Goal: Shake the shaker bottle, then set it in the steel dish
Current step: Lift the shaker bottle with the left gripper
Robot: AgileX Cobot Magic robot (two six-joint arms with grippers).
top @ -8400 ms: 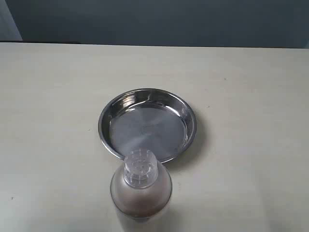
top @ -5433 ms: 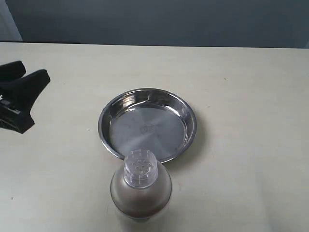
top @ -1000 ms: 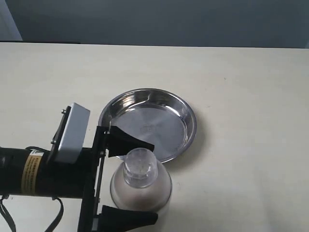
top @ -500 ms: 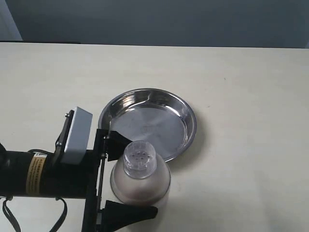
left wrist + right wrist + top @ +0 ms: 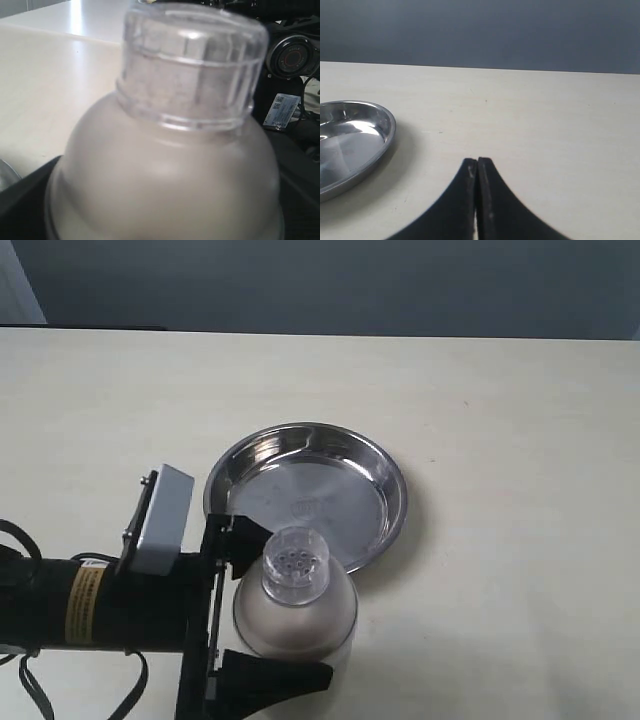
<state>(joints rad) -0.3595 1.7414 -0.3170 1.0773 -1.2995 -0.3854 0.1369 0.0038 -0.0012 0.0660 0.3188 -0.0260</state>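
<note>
The frosted shaker bottle (image 5: 296, 615) stands upright on the table just in front of the steel dish (image 5: 385, 480), with its clear cap on top. My left gripper (image 5: 290, 607) comes in from the left and is shut on the bottle's body, one black finger on each side. The bottle (image 5: 165, 165) fills the left wrist view, with dark fingers (image 5: 22, 200) at its flanks. The brown bits inside do not show. The dish (image 5: 350, 135) lies empty. My right gripper (image 5: 477, 162) is shut on nothing above bare table, well away from the dish, and is out of the exterior view.
The pale table (image 5: 520, 420) reaches back to a dark blue wall. The left arm (image 5: 90, 605), with a white box on its wrist, lies across the front left of the table.
The left gripper's fingers have closed in against the bottle's sides, and the bottle has shifted slightly to the right and toward the dish.
</note>
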